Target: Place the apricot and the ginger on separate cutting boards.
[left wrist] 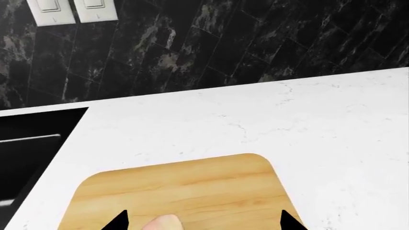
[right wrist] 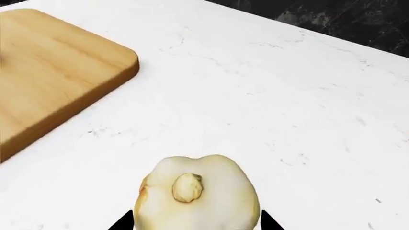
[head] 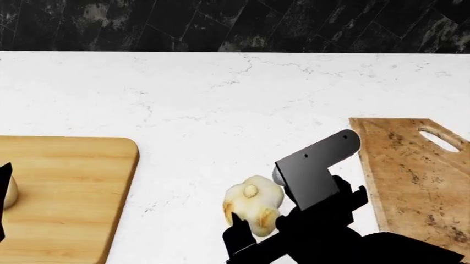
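Jaws: right grips ginger (head: pixel 253 204), left straddles apricot (left wrist: pixel 167 223) | boards: two | fruit: one | root: one

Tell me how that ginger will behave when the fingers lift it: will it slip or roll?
The ginger looks rigid and lumpy, so it likely won't squash. Its rounded, knobby sides may twist between the fingers. Set down, it would probably rock rather than roll far.

The right arm (head: pixel 323 176) is matte black, with a flat angular grey-black wrist plate and pointed black fingertips (right wrist: pixel 121 221).
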